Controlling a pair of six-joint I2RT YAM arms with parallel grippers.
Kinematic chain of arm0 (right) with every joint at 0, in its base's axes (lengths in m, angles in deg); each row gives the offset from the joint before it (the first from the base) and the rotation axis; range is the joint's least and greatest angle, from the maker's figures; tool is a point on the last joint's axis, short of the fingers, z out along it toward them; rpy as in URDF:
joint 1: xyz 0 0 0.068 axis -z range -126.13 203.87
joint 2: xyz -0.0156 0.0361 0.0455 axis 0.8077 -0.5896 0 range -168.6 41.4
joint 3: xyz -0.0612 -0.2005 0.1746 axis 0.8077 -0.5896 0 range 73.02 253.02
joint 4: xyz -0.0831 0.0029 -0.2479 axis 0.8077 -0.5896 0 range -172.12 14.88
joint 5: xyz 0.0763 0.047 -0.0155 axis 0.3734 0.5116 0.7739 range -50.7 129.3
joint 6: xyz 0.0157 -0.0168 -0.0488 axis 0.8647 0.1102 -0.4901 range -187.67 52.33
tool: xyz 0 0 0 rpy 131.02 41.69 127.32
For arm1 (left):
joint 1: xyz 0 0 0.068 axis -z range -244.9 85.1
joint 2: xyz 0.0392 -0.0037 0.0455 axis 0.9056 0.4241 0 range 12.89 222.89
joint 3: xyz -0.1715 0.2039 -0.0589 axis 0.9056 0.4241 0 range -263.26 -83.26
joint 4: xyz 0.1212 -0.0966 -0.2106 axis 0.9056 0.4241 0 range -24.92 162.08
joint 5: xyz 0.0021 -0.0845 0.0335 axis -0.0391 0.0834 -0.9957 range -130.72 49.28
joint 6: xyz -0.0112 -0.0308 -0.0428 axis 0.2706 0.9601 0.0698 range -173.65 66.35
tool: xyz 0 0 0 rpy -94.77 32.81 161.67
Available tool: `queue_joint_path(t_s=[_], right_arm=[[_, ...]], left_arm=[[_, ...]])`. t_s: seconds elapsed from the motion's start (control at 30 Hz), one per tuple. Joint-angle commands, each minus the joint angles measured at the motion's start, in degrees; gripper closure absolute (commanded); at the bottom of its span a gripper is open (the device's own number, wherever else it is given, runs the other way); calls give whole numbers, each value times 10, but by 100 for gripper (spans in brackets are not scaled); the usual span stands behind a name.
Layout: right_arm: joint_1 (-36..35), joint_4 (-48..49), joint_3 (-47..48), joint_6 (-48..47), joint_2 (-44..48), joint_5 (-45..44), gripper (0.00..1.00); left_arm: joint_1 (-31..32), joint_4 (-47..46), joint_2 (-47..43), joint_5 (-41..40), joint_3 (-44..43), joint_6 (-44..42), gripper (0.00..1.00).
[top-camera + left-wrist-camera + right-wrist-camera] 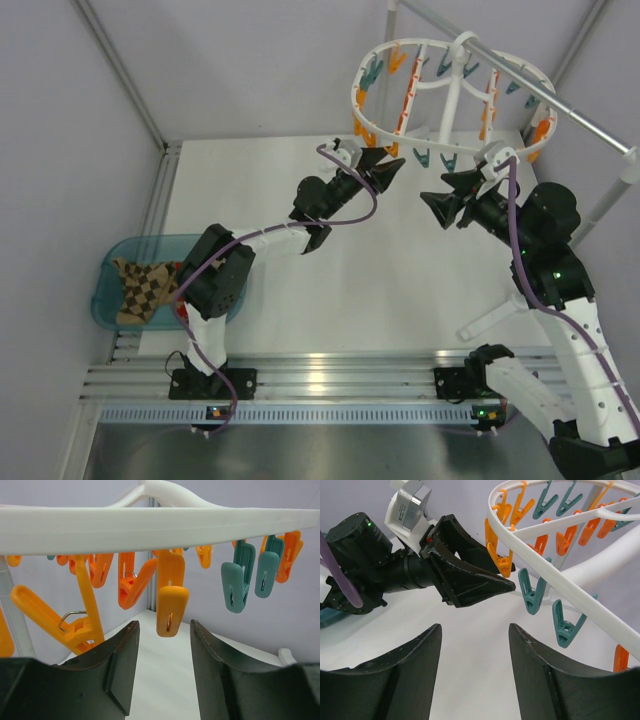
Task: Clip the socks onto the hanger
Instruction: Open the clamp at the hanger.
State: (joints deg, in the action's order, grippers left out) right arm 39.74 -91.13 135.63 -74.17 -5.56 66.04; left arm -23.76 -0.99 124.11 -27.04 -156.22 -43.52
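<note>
Top view first: my left tool (388, 166) was up at the near rim of the hanger (357, 108), and my right tool (442, 196) sat just beside it, a bit higher and pointing across at it. Both were about half open with nothing in them. The socks (140, 287) were way behind the left tool, bunched up in a teal bin (103, 295) on the desk (330, 290), down by that arm's base.

Left wrist cam: the hanger's white rim ran straight across above the fingers. One orange clip (170, 605) hung down from it, and its lower end sat right in the gap between the two fingertips. As far as I could see, neither finger touched it. A pair of teal clips (239, 582) hung off to the right of the tool, and more orange ones were to the left.

Right wrist cam: the right tool's fingers were spread apart and empty. The left tool sat just ahead of them, with its tip up against the orange clips under the rim. The rim curved away up and to the right.
</note>
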Motion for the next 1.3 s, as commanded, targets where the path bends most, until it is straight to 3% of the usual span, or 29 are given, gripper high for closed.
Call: queue_joint_path(t_s=[0.0,0.27,0.4,0.53,0.77,0.8,0.9,1.07,1.27], right_arm=[[-2,22,2,-9,0,-2,44],[-2,30,1,-7,-3,-2,44],[-2,45,2,14,-9,-16,45],[-4,70,8,62,-22,-26,48],[-11,134,-13,121,-34,-19,51],[-13,141,-15,133,-35,-19,50],[-23,156,-23,169,-43,-20,46],[-41,200,-29,195,-61,-21,40],[-51,224,-43,207,-78,-16,42]], left_arm=[[3,-50,-21,-2,-18,6,51],[3,-47,-28,14,-14,10,61],[3,-26,-50,51,3,6,82],[3,77,-107,80,11,17,100],[3,304,-157,75,-35,32,100],[4,375,-159,73,-47,33,100],[5,455,-164,68,-67,32,100],[7,523,-174,57,-67,19,100],[16,564,-178,42,-74,-2,100]])
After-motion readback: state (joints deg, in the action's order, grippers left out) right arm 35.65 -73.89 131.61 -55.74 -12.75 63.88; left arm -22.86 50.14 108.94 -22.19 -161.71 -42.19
